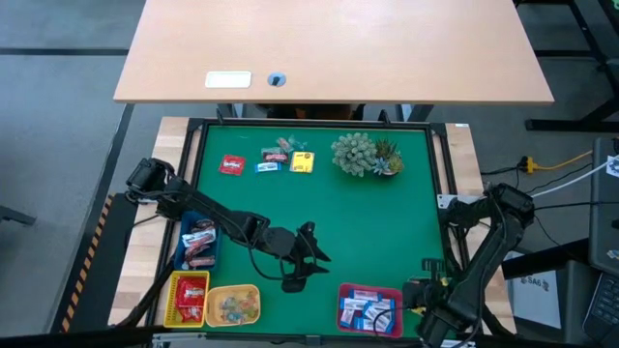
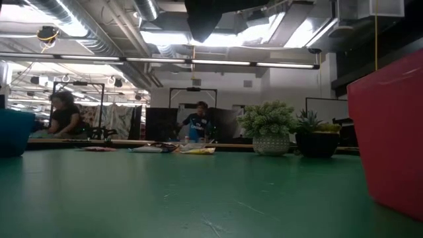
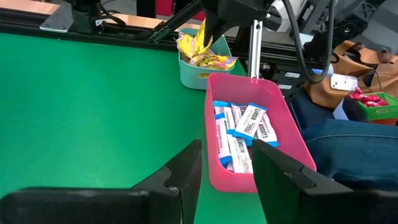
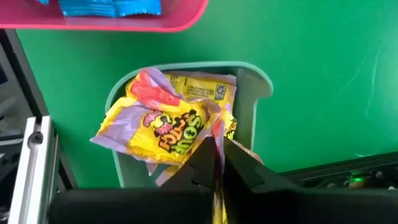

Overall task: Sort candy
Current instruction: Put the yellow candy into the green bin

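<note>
Sorting is well advanced. On the green mat [image 1: 319, 227], five trays along the near edge hold candy by kind: the pink tray [image 1: 341, 307] holds blue-and-white bars [image 3: 247, 126], the blue tray [image 1: 180, 253] red-and-white pieces, the yellow tray [image 1: 174, 300] red pieces, the orange tray [image 1: 232, 290] mixed clear ones, and the pale green tray [image 4: 255, 87] yellow packets [image 4: 165, 130]. Left to sort: a few loose sweets [image 1: 267, 160] at the far edge, just beside the plant [image 1: 363, 153]. The left gripper [image 1: 298, 275] hovers mid-mat between the yellow and pink trays, fingers apart, holding nothing. The right gripper [image 4: 217, 163] sits over the pale green tray, fingers pressed together on a yellow packet's edge.
</note>
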You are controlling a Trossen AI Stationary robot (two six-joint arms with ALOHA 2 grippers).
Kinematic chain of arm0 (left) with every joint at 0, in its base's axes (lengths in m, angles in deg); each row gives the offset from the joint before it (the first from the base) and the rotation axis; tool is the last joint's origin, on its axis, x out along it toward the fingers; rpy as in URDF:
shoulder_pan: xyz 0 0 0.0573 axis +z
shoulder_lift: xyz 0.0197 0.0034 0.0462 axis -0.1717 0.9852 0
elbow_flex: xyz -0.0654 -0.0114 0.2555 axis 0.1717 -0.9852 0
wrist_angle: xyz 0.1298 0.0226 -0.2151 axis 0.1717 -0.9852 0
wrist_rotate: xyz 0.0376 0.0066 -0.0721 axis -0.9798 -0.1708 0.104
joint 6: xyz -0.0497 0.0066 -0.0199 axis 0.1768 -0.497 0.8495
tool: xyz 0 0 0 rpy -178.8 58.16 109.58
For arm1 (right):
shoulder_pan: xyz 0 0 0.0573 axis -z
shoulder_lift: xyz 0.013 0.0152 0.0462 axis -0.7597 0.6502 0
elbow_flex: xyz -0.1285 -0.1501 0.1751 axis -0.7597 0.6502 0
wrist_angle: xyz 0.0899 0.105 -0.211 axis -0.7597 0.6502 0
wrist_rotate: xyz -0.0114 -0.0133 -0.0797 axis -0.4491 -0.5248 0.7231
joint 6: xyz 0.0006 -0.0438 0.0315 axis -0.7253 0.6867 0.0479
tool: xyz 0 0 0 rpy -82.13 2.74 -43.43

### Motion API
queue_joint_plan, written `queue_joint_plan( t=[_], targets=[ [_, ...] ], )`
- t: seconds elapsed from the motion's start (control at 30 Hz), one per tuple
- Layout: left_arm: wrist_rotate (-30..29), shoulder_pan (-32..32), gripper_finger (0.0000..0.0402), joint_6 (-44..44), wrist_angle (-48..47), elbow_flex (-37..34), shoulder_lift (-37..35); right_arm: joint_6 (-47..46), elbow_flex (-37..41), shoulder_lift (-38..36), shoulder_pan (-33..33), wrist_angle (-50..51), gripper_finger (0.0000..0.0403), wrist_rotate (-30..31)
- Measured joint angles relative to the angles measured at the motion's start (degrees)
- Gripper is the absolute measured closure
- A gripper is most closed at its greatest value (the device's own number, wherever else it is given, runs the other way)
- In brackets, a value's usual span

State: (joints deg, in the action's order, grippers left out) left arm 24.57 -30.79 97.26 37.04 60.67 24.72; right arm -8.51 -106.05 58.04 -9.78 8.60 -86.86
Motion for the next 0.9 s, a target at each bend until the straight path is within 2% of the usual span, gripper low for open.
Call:
queue_joint_plan(
  t=[0.1,0.3,0.43,0.6,0.77,0.9],
  targets=[
    [0.0,0.0,0.0276,0.0,-0.02,0.0,0.0,0.0,0.0,-0.01,0.19,0.06,0.0353,-1.66],
    [-0.01,0.0,0.0276,0.0,-0.41,0.0,0.0,0.0,0.0,-0.02,0.37,0.07,0.0256,-1.75],
    [-1.29,0.0,0.0276,0.0,-0.46,0.0,0.0,0.17,0.0,-0.02,0.46,0.27,0.0211,-3.21],
    [-9.18,1.41,0.0276,0.0,-0.46,0.0,0.0,0.15,-0.27,-0.02,1.26,0.85,0.0186,-8.85],
    [-15.07,4.86,0.0276,-0.02,-0.44,0.02,0.0,1.61,-3.0,-0.02,1.22,1.2,0.018,-7.96],
    [-17.03,9.08,0.0276,-0.07,-0.89,0.07,0.0,1.74,-5.78,-0.09,1.16,2.96,0.018,-6.16]
  ],
)
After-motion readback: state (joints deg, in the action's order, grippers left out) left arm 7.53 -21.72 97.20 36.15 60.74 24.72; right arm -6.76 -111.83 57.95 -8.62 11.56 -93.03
